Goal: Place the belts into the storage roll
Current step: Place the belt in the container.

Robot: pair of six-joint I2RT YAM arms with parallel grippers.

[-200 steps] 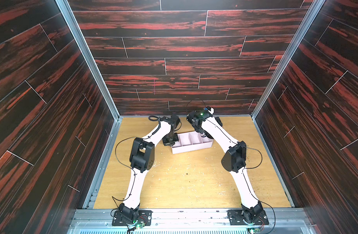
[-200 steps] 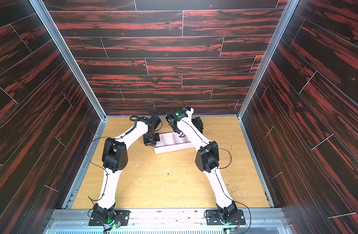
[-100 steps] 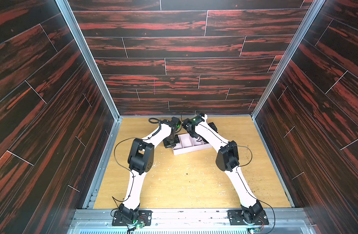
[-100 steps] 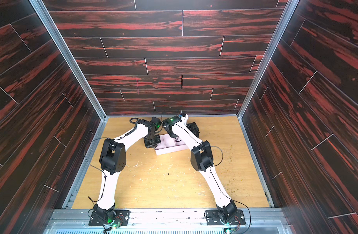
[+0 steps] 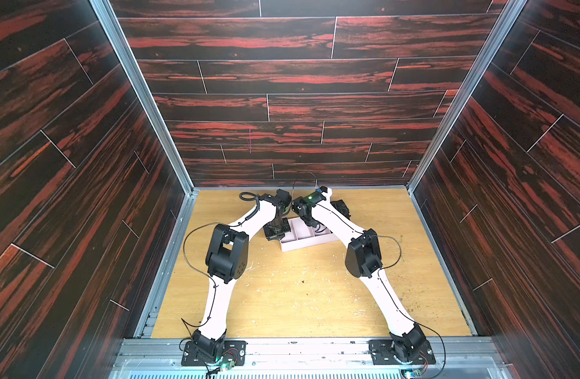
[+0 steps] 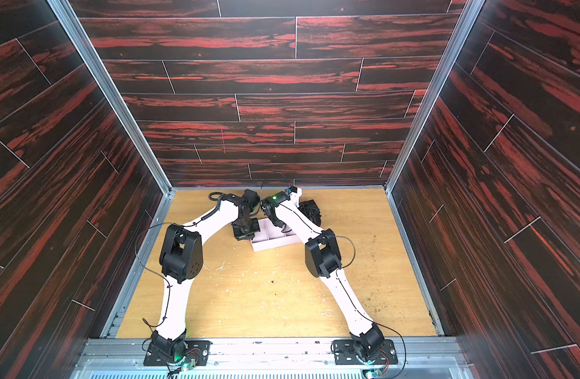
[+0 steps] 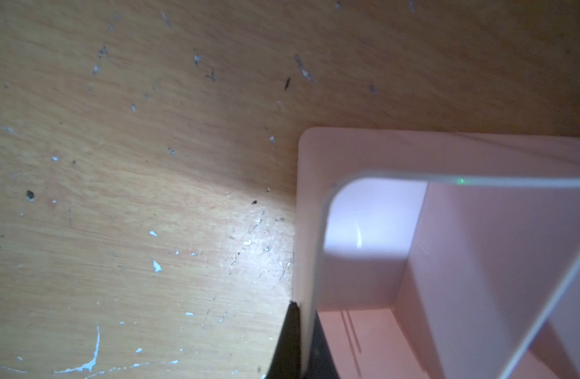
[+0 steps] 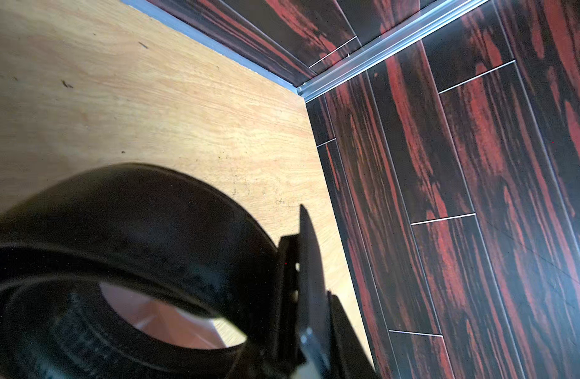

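In both top views the right arm has swung in over the storage roll (image 5: 310, 242), toward the end that the left gripper (image 5: 276, 230) steadies on the counter (image 5: 298, 295). In the left wrist view, that gripper is clamped on the storage roll's end wall. In the right wrist view, the right gripper (image 8: 298, 295) pinches the coiled belt (image 8: 134, 210), seemingly above a compartment. Lowering it in looks like the next step.

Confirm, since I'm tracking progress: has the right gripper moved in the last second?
Yes: the right gripper, holding the belt, shifted along the storage roll toward the left gripper.
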